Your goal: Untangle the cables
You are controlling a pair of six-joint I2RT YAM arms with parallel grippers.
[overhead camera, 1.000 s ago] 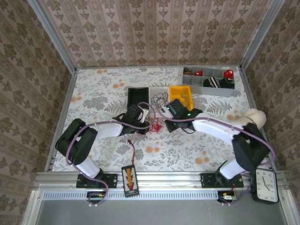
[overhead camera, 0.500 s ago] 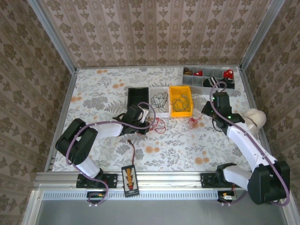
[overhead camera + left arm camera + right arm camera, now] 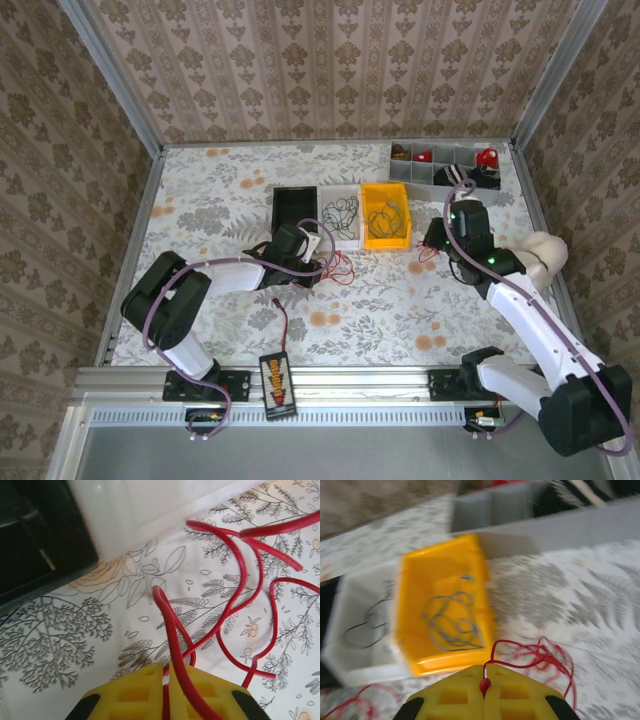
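Pinching a red cable (image 3: 170,625) in the narrow left tool (image 3: 166,674), left of the yellow bin (image 3: 445,664); clamping a red wire (image 3: 540,652) in the right tool (image 3: 484,674), right of it

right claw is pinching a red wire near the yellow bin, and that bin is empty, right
Not empty: the yellow bin holds thin dark wires, as the right wrist view shows. The right claw does pinch a red wire near it.
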